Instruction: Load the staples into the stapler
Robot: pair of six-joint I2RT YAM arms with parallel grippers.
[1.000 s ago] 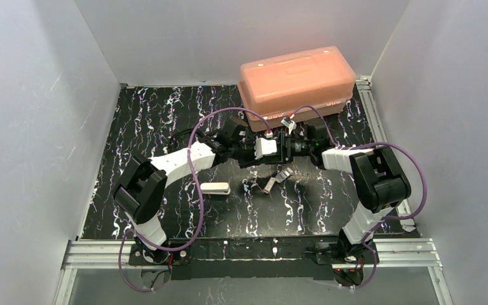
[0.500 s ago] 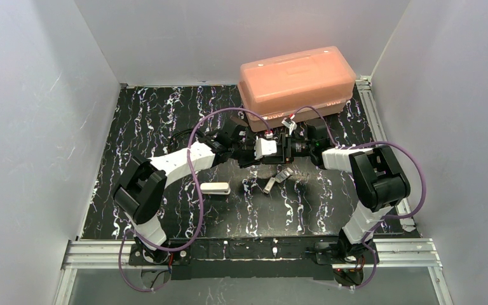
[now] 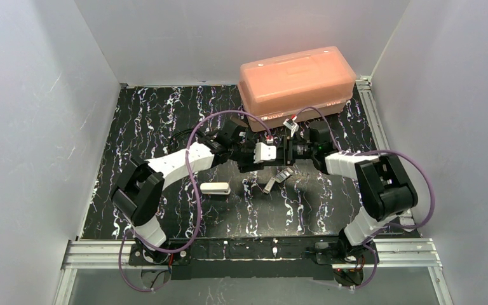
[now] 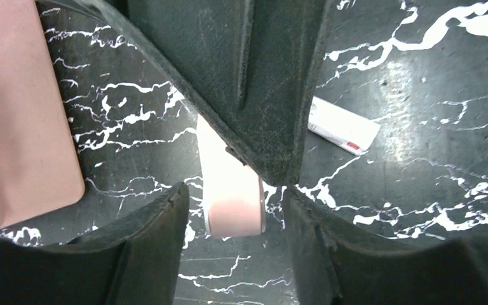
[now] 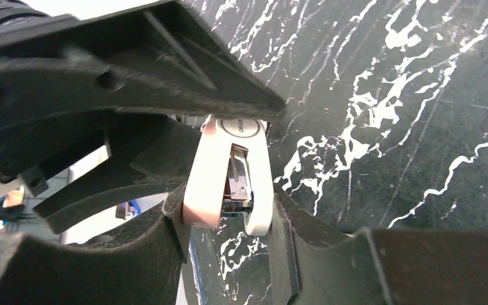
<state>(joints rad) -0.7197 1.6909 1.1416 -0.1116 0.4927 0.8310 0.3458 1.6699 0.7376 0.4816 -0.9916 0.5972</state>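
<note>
Above the middle of the black marbled counter (image 3: 165, 114), nearer its far edge, the left pincer (image 4: 234, 193) is released, its 2 fingers standing clear on either side of the white stapler (image 5: 262, 184). The right pincer (image 5: 227, 194) is grasping the stapler by its sides, with the metal channel showing. To do this handover well, the right should likely hold firm without squeezing the channel while the left backs straight off, away from what look like the staples (image 3: 269, 185), lying just nearer the front edge.

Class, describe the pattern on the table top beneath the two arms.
The table top is black with white marble-like veins, clearest in the right wrist view.
</note>
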